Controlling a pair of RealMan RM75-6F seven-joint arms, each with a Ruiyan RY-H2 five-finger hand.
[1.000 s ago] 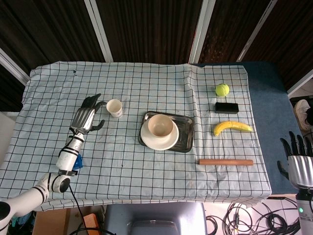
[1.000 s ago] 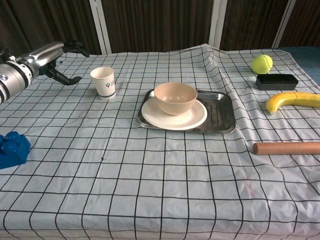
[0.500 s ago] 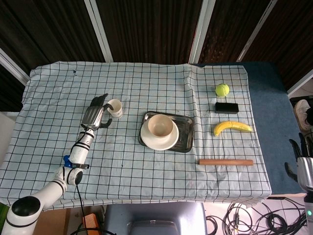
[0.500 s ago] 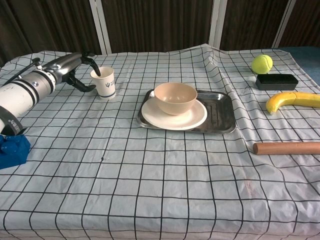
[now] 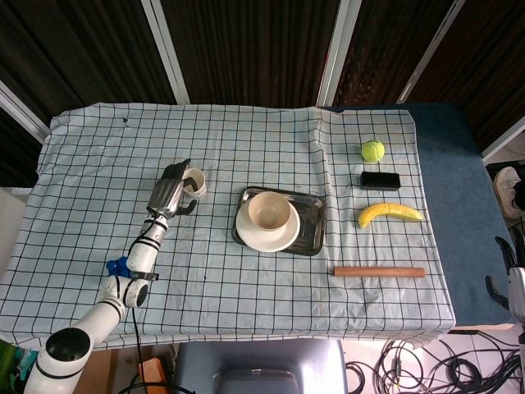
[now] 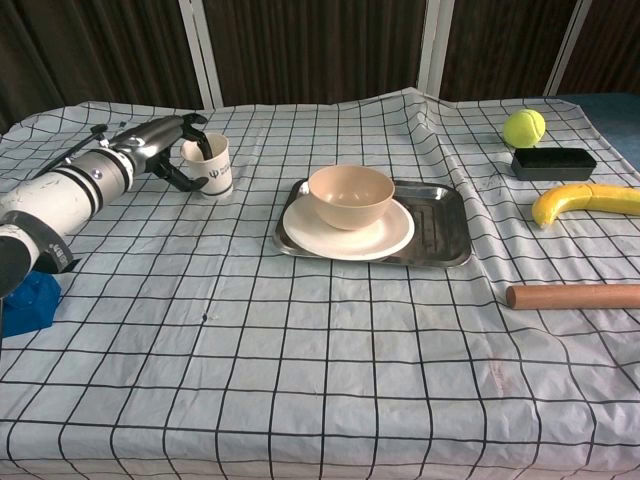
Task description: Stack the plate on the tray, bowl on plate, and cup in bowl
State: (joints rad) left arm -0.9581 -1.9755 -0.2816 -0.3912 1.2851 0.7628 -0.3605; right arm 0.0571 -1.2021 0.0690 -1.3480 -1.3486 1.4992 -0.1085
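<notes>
A dark printed mark is being shown on the side of the white paper cup (image 6: 213,166), but it is too small to be read. The cup is standing upright on the black-gridded white cloth (image 5: 230,271), at about nine o'clock from the metal tray (image 5: 310,223) and apart from it. The left hand (image 5: 170,190) is being wrapped around the cup, fingers (image 6: 197,146) curling over its rim and the thumb hooked below; whether the cup is actually being gripped cannot be told. A round cream plate (image 6: 392,232) is lying on the shiny rectangular tray, and a smooth beige bowl (image 6: 350,195) is sitting on the plate. At three o'clock from the tray a fuzzy yellow tennis ball (image 5: 372,150), a black box (image 5: 381,180), a curved banana (image 5: 390,213) and a wooden rod (image 5: 379,271) are being seen. A blue block (image 6: 27,298) is being shown clearly in the chest view, while the head view is showing most of it beside the left arm. Only the head view is showing the right hand (image 5: 515,275), cut by the frame edge at four o'clock; its state cannot be told.
</notes>
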